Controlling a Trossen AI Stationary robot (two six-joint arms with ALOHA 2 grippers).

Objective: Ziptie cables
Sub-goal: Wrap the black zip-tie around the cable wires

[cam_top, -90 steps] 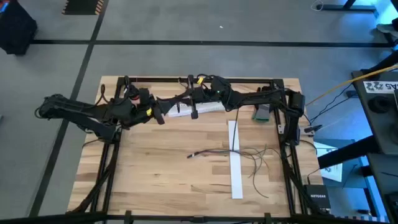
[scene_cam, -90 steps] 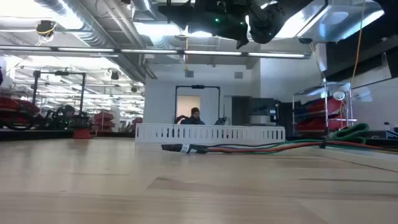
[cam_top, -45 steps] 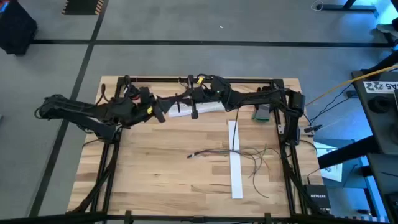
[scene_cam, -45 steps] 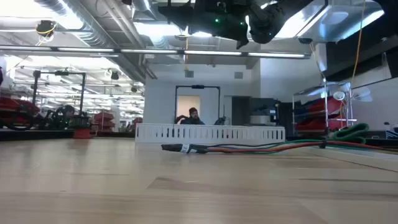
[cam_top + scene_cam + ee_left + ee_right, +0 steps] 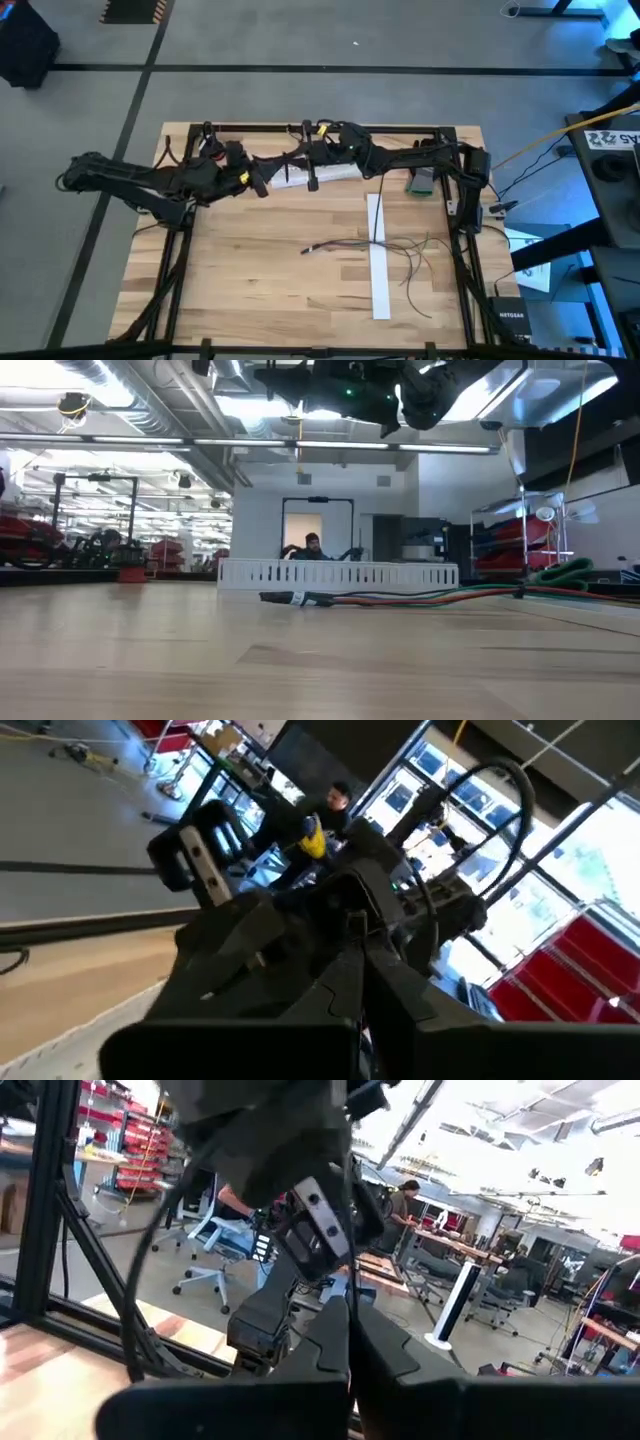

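The wooden table (image 5: pixel 250 270) fills the middle of the high view, boxed in by a black frame (image 5: pixel 320 128) along its far edge and sides. Both dark arms reach in over the far part of the table, well up off the wood, and meet nose to nose near the middle of that far edge. The left end effector (image 5: pixel 258 185) hangs at the end of the left arm, and in its wrist view its two dark fingers (image 5: pixel 400 995) lie pressed together with nothing between them. The right end effector (image 5: pixel 311 178) faces it from the other side; its fingers (image 5: pixel 385 1355) likewise show pressed together and empty. Beneath and between them a white slotted strip (image 5: pixel 318 176) lies on the table, and in the low view it stands as a pale fence across the far side. A long white strip (image 5: pixel 378 255) runs down the table's right half. The cables (image 5: pixel 400 255) lie loose across that strip, well apart from both end effectors, their bundled end toward the table's middle and the thin wires fanning out to the right. A green object (image 5: pixel 421 181) sits near the far right corner. A person (image 5: pixel 313 546) shows in the room behind.
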